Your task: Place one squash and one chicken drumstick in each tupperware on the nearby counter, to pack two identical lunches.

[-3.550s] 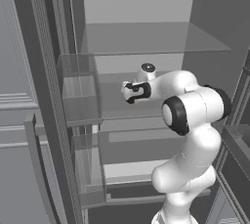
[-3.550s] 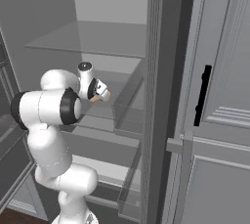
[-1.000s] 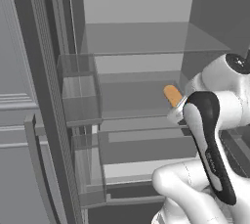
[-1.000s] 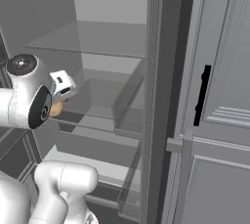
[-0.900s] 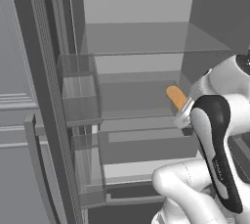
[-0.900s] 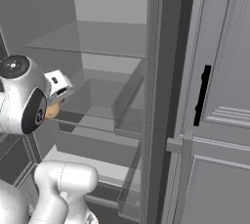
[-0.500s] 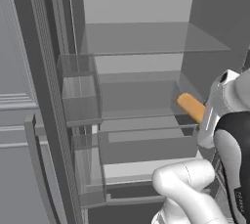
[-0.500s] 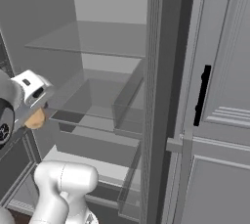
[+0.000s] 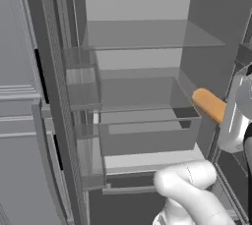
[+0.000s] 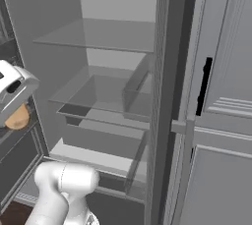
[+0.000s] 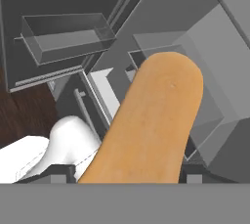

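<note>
glass fridge shelves (image 9: 147, 35), drawer (image 9: 147, 135) beneath

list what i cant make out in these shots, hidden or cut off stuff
- Orange food: hand view cuts off its lower end, so squash or drumstick is unclear.
- Hand: in the left base view its housing covers the fingers; the grip itself is hidden.
- Same food in the right base view: the hand covers most of it.

One orange food (image 9: 208, 104), two shelves (image 9: 147, 37).
</note>
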### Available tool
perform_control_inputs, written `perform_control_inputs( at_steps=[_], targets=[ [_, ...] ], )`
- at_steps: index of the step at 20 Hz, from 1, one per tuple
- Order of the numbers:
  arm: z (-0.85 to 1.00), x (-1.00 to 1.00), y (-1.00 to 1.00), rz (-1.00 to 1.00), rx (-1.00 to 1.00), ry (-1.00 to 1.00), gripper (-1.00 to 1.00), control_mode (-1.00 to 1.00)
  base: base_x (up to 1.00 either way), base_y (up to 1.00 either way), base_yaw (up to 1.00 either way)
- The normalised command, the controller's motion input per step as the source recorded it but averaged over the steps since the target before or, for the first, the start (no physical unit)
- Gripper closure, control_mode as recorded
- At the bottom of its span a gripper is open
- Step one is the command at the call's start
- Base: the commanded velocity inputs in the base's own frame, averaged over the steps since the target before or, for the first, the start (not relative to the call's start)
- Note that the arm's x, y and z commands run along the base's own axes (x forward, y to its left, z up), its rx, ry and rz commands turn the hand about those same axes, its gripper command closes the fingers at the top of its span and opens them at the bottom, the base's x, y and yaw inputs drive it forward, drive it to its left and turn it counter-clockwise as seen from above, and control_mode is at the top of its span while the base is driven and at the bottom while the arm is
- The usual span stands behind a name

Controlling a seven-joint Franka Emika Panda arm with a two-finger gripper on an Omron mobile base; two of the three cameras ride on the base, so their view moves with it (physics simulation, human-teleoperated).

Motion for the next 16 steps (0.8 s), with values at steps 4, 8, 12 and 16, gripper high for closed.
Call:
perform_control_inputs(
  at_steps=[4,8,12,16],
  targets=[
    [0.0,0.0,0.0,0.0,0.0,0.0,1.0,1.0,-0.89,0.0,0.32],
    [0.0,0.0,0.0,0.0,0.0,0.0,1.0,1.0,-0.44,0.21,0.66],
    [0.0,0.0,0.0,0.0,0.0,0.0,1.0,1.0,-0.11,0.52,0.88],
    [0.0,0.0,0.0,0.0,0.0,0.0,1.0,1.0,0.0,0.41,1.0]
  ],
)
